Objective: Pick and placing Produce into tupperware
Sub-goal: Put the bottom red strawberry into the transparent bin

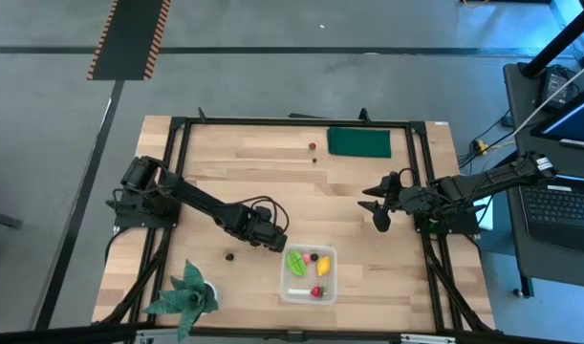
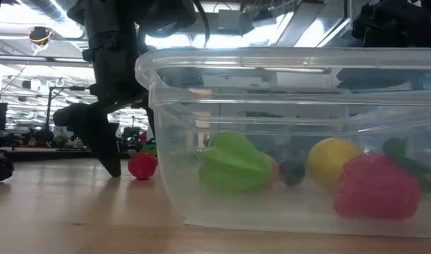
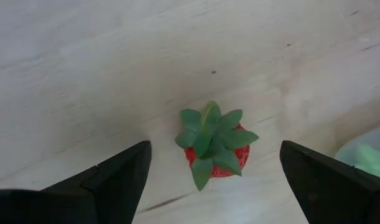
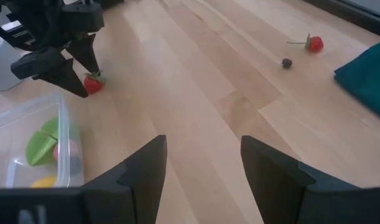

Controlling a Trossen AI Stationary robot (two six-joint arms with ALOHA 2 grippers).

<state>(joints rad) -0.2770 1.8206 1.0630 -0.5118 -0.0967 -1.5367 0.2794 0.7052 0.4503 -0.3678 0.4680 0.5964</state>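
Left gripper (image 1: 275, 240), seen from the high view, sits low over the table (image 1: 225, 172) just beside the tupperware (image 1: 308, 274), which already holds a green piece (image 1: 297, 259), a lemon (image 1: 322, 266), a berry (image 1: 317, 291) and a small dark piece. Outside the container remain a dark piece (image 1: 230, 256) near the plant (image 1: 186, 296), plus a red piece (image 1: 312, 147) and a dark dot (image 1: 314, 160) beside the green pad (image 1: 359, 142). Right gripper (image 1: 379, 209) waits well apart, over the right half of the table. Low view: a strawberry (image 2: 142, 165) rests on the table just outside the tupperware wall (image 2: 166, 141), with the left fingers (image 2: 102, 144) beside it. Left wrist view: both fingers (image 3: 115, 177) stand spread on either side of the strawberry (image 3: 216, 144), not touching it, so nothing is gripped yet. Right wrist view: the right fingers (image 4: 146, 165) stand apart and hold nothing; the far red piece (image 4: 313, 43) and dark dot (image 4: 287, 63) lie untouched. Judgement: the task is roughly half complete; the strawberry is the next piece and three more follow.
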